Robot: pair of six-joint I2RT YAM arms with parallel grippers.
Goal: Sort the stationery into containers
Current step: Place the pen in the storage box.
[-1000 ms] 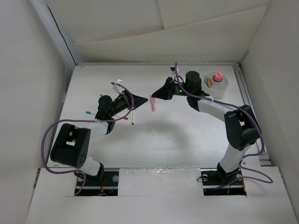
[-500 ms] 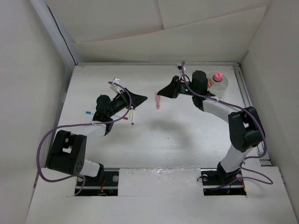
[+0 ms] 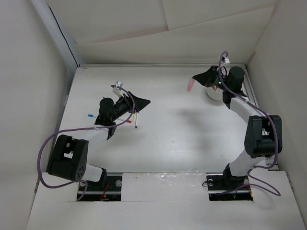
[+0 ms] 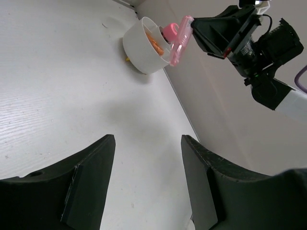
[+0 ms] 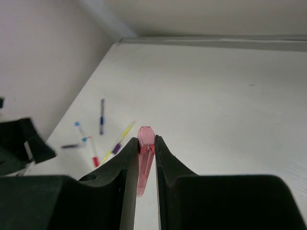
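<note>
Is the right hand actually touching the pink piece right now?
Touching. In the right wrist view both fingers of the right hand press against the sides of the pink piece, with no gap.

White table [image 3: 172, 139]: cup [image 4: 139, 50] far right, pens [image 5: 101, 117] left.

A robotics lab test cell: a bare white surface [image 3: 182, 139] boxed in by plain white panels [image 3: 168, 28], with a cabled left arm [image 3: 72, 153] and right arm [image 3: 261, 136] bolted at its near edge.
</note>
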